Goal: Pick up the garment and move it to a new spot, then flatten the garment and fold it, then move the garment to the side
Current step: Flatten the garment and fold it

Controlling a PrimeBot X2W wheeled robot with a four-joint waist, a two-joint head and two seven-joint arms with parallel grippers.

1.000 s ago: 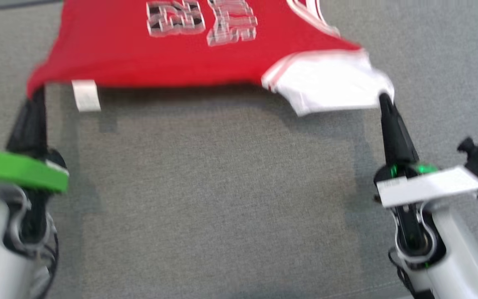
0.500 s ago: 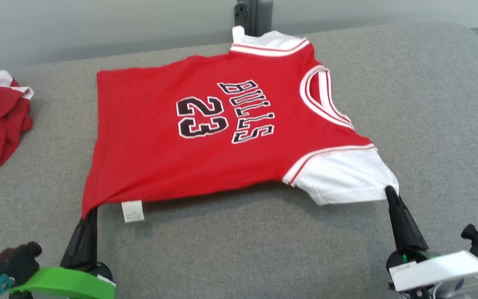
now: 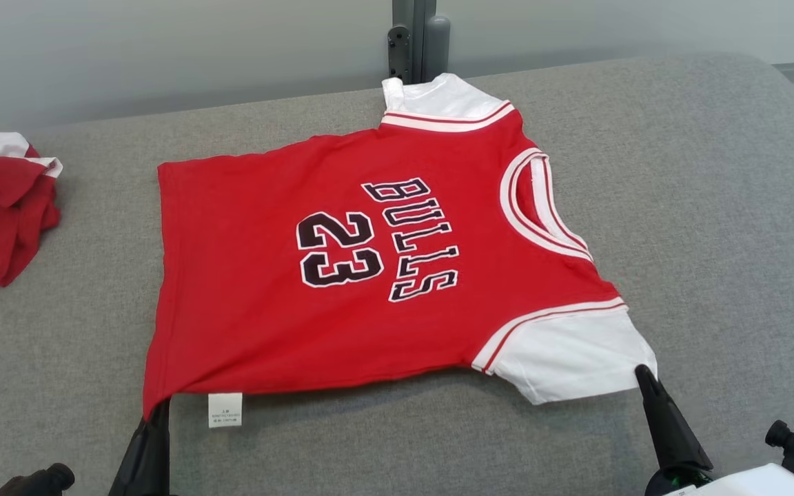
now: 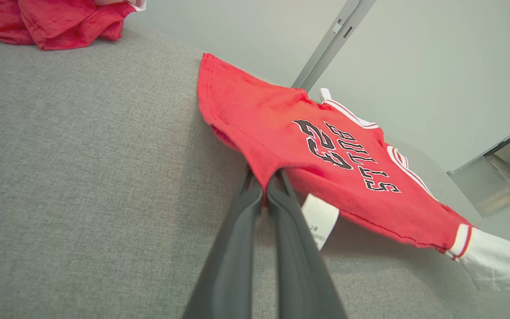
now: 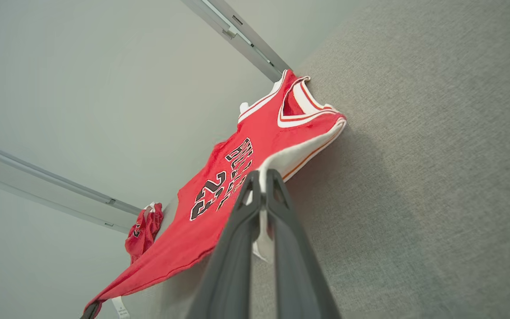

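Grey woven bench [image 3: 714,207], rounded at far corner, bearing spread red jersey [image 3: 245,310] with white sleeves; left fingers [image 3: 150,448] clamped on hem corner, right fingers [image 3: 660,420] on sleeve edge, bases cut off

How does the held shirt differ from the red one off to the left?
The held shirt lies spread out, lettering readable; the left shirt is a crumpled heap. The left gripper and right gripper pinch the held shirt's corners; nothing touches the left shirt. Both are red with white trim.
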